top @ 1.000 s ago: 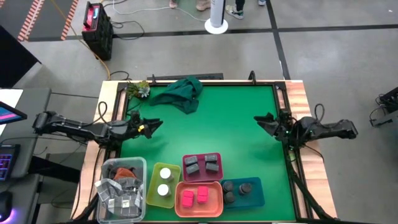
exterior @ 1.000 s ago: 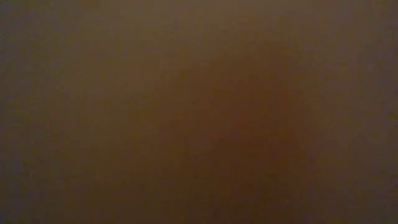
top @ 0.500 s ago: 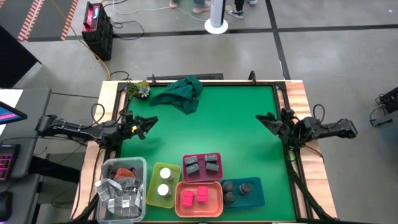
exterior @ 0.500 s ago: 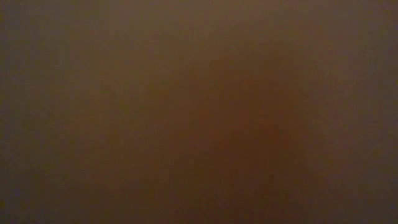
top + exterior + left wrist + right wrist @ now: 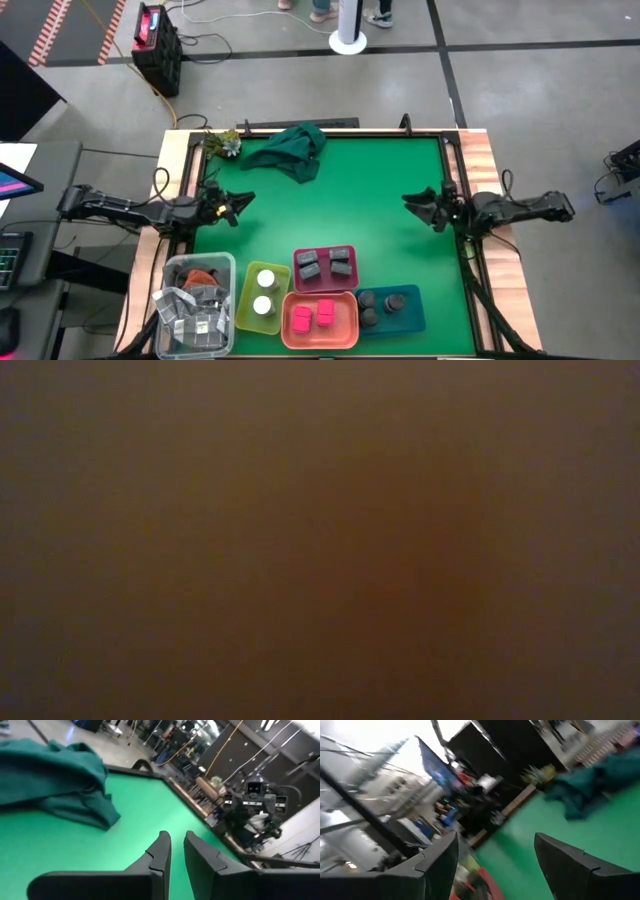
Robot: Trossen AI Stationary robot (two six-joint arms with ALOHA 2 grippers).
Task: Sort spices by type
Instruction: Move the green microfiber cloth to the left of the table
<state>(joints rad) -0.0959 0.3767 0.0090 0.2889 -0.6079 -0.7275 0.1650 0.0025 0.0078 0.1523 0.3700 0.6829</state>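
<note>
Sorting looks finished: on the green worktop (image 5: pixel 380 220), every spice sits in a tray around six o'clock. The two white-lidded round jars (image 5: pixel 265 292) are in the yellow tray (image 5: pixel 247 300), the dark grey square boxes (image 5: pixel 325 264) in the pink tray (image 5: pixel 324 285) just beside it, the bright pink blocks (image 5: pixel 314 318) in the orange tray (image 5: pixel 348 330), and the dark round jars (image 5: pixel 380 306) in the blue tray (image 5: pixel 412 310). The left claw (image 5: pixel 240 198) hangs at nine o'clock with its fingers together on nothing; the right claw (image 5: pixel 412 200) hangs at three o'clock, fingers apart and empty. No loose spice shows on the worktop, only the dark green cloth (image 5: pixel 290 150) at eleven o'clock, so I judge the next move calls merely for parking both arms.
</note>
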